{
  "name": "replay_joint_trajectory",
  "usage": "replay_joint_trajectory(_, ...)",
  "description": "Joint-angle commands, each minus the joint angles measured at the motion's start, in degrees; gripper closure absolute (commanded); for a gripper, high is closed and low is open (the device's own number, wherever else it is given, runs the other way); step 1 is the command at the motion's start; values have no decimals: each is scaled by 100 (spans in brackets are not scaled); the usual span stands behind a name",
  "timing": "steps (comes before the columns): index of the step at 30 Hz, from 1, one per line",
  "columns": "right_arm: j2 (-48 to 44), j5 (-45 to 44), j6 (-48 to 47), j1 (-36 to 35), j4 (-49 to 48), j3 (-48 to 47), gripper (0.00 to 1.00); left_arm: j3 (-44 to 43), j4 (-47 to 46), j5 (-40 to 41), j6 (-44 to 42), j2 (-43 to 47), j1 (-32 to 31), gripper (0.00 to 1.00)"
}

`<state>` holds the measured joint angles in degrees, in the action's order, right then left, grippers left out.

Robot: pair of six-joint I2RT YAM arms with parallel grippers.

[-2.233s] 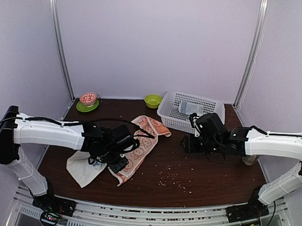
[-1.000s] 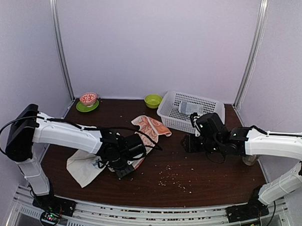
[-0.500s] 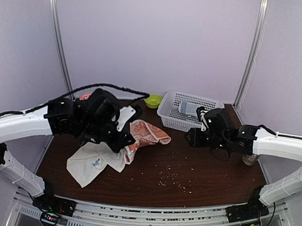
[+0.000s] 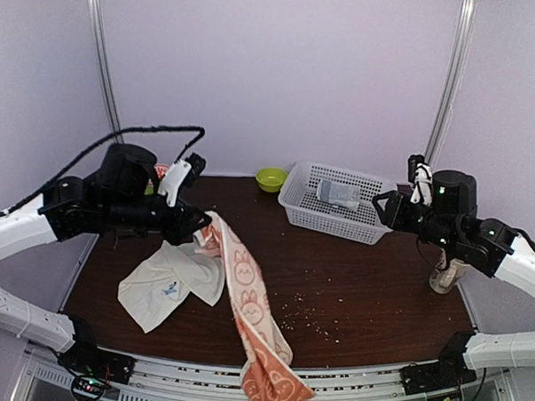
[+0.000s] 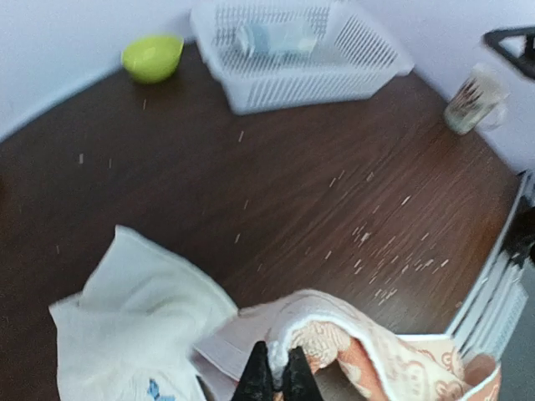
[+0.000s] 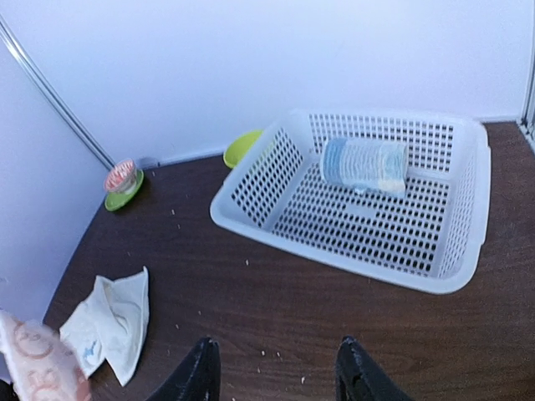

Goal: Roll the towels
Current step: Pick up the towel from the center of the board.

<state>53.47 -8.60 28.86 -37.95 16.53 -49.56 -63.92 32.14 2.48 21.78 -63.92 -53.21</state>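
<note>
Soft, even light; left wrist view slightly blurred.

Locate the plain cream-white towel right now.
Top view: the plain cream-white towel lies crumpled on the table's near left, just left of the face-print towel hanging from the shut left tool.

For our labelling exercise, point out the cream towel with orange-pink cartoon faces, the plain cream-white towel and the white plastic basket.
cream towel with orange-pink cartoon faces [image 4: 245, 297], top view, middle of hanging strip.
plain cream-white towel [image 4: 162, 285], top view, flat centre.
white plastic basket [image 4: 333, 223], top view, near wall.
</note>
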Motion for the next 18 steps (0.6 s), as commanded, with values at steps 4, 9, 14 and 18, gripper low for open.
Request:
replay_joint_trajectory(4,693,1297,270,-381,-123,783,52,955,-97,561,492,87,273,100)
replay_joint_trajectory(9,1458,1881,-6,-1661,-69,683,50,993,219,1057,519,271,302,100)
replay_joint_trajectory(14,2136,2483,-167,-2542,365,457,45,935,473,1382,591,284,303,100)
replay_joint_trajectory(18,2564,2515,-16,-3044,845,407,43,949,607,1602,662,464,303,100)
